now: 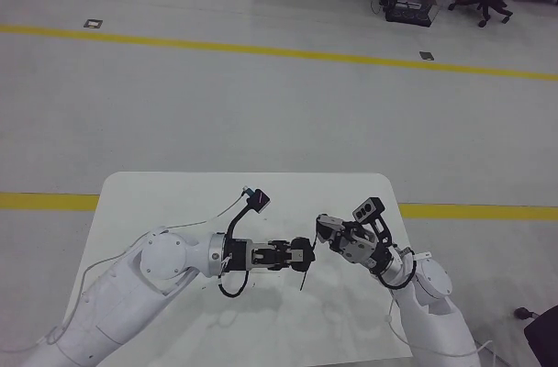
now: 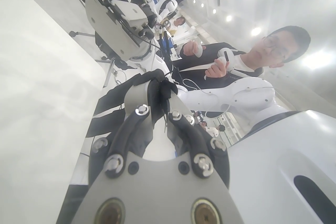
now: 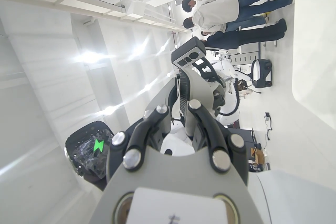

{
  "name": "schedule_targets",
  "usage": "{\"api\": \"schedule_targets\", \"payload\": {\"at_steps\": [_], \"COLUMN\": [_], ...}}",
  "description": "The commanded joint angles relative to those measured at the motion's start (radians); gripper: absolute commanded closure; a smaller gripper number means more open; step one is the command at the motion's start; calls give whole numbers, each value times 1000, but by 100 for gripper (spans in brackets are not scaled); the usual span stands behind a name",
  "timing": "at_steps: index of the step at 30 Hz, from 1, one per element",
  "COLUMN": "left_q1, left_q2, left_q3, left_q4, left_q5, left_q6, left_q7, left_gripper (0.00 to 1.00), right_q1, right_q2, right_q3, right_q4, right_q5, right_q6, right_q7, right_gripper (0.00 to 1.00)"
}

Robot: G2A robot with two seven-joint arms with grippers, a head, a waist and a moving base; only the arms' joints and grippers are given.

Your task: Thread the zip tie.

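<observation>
Top view: clamped zip tie (image 1: 303, 277) in left gripper (image 1: 308, 250) above table (image 1: 169, 194), couldn't tell grip of right gripper (image 1: 321, 226); risked misthreading from its limp dangling.

The zip tie (image 1: 304, 273) trails from the left gripper (image 1: 308, 250) as a thin strand, too small to trace; its held end is hidden between that gripper's closed fingers (image 2: 134, 99); whether the right gripper (image 1: 323, 226), beside the left gripper, touches it cannot be told.

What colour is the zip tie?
The zip tie is black; the left wrist view shows it best, hanging from the left gripper.
</observation>
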Motion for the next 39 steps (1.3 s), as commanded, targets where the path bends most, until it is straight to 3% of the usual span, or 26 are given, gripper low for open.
{"api": "schedule_targets", "payload": {"at_steps": [1, 3, 8, 19, 24, 29, 33, 39], "left_q1": [0, -1, -2, -8, -23, -32, -38, -36], "left_q2": [1, 2, 5, 10, 15, 19, 22, 25], "left_q3": [1, 1, 3, 5, 6, 13, 17, 12], "left_q4": [0, 0, 0, -8, -24, -43, -54, -69], "left_q5": [-1, -1, -4, 17, 130, 251, 318, 376], "left_q6": [-1, -1, -1, -18, -41, -47, -45, -41], "left_q7": [1, 2, 1, 13, 27, 55, 75, 117], "left_gripper": [100, 100, 100, 100, 100, 100, 100, 100], "right_q1": [-1, -1, -2, -4, -18, -31, -46, -46], "right_q2": [0, 0, 0, 0, 0, 2, 4, 4], "right_q3": [0, 0, 1, 5, 17, 37, 50, 50], "right_q4": [0, 0, -1, 0, 3, 0, -10, -10], "right_q5": [0, 1, 1, 6, 51, 107, 132, 132], "right_q6": [1, 2, 3, 6, 35, 91, 148, 148], "right_q7": [-2, -4, -9, -13, -15, -18, -15, -15], "right_gripper": [55, 49, 18, 11, 8, 0, 0, 0]}}
